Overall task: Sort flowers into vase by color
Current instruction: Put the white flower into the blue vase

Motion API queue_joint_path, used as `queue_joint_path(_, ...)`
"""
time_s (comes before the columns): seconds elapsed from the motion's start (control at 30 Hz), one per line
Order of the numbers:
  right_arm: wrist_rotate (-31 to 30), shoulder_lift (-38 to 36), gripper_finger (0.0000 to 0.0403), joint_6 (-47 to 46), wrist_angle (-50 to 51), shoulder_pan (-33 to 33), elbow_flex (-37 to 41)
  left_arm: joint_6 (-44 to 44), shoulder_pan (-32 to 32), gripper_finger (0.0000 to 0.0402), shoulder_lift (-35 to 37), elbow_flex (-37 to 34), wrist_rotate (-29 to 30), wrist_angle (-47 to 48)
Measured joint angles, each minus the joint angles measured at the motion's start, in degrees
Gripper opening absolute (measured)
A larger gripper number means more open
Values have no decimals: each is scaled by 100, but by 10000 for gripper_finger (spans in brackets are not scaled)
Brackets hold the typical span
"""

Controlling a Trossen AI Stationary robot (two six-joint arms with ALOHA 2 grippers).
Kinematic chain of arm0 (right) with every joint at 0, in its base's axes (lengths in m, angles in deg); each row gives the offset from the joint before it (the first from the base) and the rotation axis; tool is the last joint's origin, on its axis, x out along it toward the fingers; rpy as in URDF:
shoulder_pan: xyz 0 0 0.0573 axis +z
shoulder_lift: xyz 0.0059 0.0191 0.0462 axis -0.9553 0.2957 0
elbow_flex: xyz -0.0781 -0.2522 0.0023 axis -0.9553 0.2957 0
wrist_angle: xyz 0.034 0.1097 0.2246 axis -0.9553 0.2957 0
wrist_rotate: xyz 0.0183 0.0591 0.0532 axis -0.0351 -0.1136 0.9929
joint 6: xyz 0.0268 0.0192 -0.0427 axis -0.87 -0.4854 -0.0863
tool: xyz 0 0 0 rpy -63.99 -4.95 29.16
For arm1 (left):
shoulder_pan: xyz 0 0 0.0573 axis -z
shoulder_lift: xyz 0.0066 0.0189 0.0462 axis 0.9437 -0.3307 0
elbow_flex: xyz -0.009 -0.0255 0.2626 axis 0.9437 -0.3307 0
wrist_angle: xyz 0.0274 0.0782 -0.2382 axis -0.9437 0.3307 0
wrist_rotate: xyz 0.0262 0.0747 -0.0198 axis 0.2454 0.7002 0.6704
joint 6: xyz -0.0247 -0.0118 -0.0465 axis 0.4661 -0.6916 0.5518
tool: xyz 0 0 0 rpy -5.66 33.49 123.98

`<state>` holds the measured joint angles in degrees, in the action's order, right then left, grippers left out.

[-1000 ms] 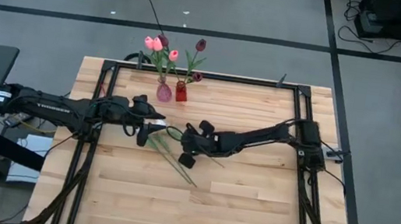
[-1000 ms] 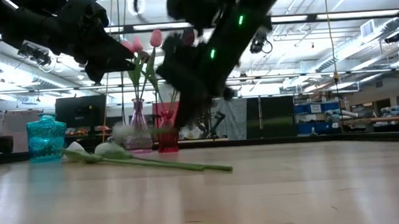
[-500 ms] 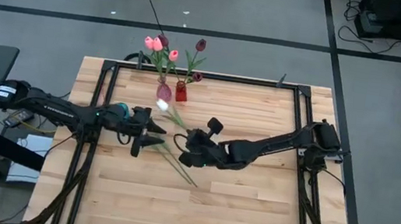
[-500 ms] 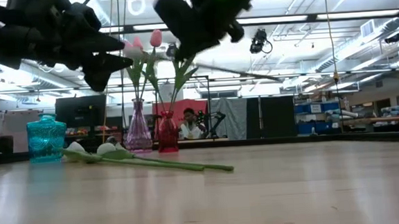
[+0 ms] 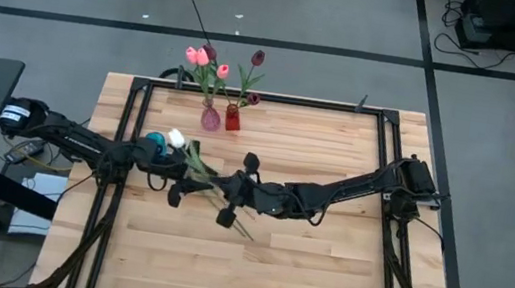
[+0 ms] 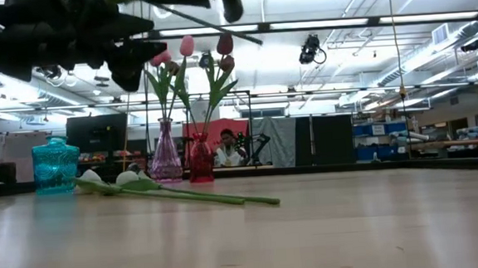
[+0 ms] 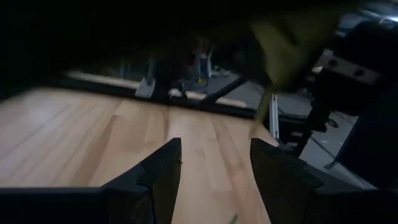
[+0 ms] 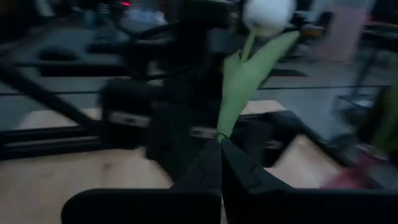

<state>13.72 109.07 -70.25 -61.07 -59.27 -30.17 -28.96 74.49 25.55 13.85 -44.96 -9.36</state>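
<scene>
- At table's far edge: two vases, pink vase (image 5: 211, 117) with three pink tulips (image 5: 197, 56), red vase (image 5: 232, 117) with maroon tulips (image 5: 257, 58); teal jar (image 6: 55, 165) apart.
- White tulips on table (image 6: 125, 179): two, green stems, lying flat.
- Right gripper (image 8: 219, 163): fingers pressed together, pinching one white tulip (image 8: 267, 14) by its stem, aloft at table's middle.
- Left gripper (image 7: 214, 165): fingers spread, empty, just beside.

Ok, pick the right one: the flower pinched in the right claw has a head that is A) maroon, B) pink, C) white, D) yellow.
C: in the right wrist view the right claw is shut on the stem of a tulip whose head is white.
</scene>
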Motion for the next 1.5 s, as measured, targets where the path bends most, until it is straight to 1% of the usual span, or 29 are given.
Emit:
queue_joint_path(0.07, 200, 0, 2, -16, -3, -6, 0, -139, 28, 198, 2, 0, -90, -162)
queue_joint_path(0.13, 219, 0, 3, -3, 61, -5, 0, -240, 49, 198, 10, 0, -217, -270)
queue_joint_path(0.27, -81, 0, 3, 66, 117, 79, 0, -221, 49, 198, 17, 2, -438, -386)
queue_joint_path(0.37, -163, 0, 3, 150, 73, 112, 0, -215, 49, 198, 7, 2, -430, -338)
queue_joint_path(0.87, 234, 0, 6, -97, 139, -101, 56, -214, 47, 196, 7, 2, -135, -387)
queue_joint_path(0.97, 239, 0, 9, -147, 5, -141, 151, -228, 45, 183, 7, 2, -123, -387)
queue_joint_path(1.1, 266, 0, 9, -320, -17, -182, 258, -230, 45, 154, 7, 2, -123, -367)
queue_joint_path(1.33, 389, 0, 10, -329, -287, -198, 292, -278, 45, 106, 7, 2, -125, -239)
queue_joint_path(1.5, 483, -2, 10, -326, -397, -200, 292, -393, 45, 84, 5, 2, -97, -249)
